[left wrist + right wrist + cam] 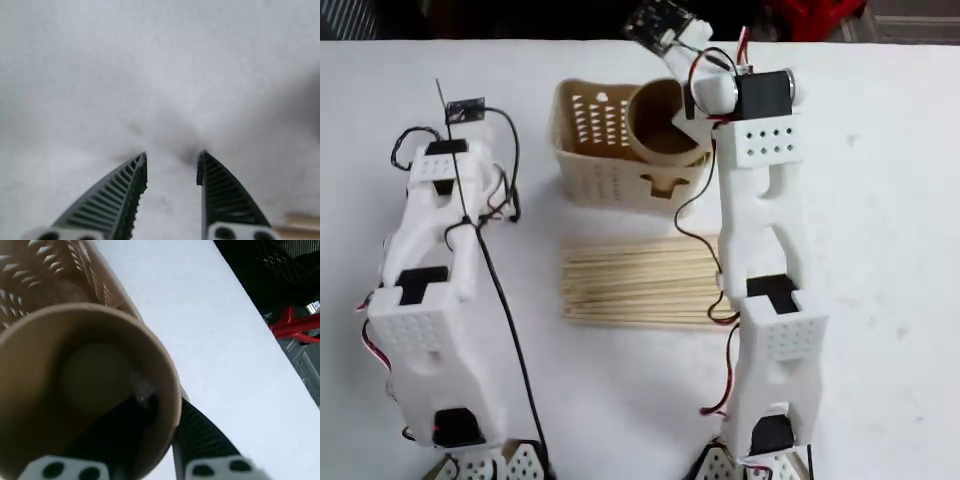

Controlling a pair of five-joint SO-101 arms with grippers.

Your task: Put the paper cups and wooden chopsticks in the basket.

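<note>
We see the right gripper [162, 405] pinching the brown paper cup [665, 122] by its rim, one finger inside, over the cream perforated basket [605, 175] — pale chopsticks [640, 285] bundled at its 6 o'clock, left gripper [171, 162] spread

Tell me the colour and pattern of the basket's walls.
Cream, pierced with rows of small holes; the basket shows best in the high view.

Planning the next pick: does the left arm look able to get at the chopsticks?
Probably yes. The left gripper is open over bare table; the chopsticks lie uncovered between the arms, and the right gripper holds a cup at the basket.
</note>
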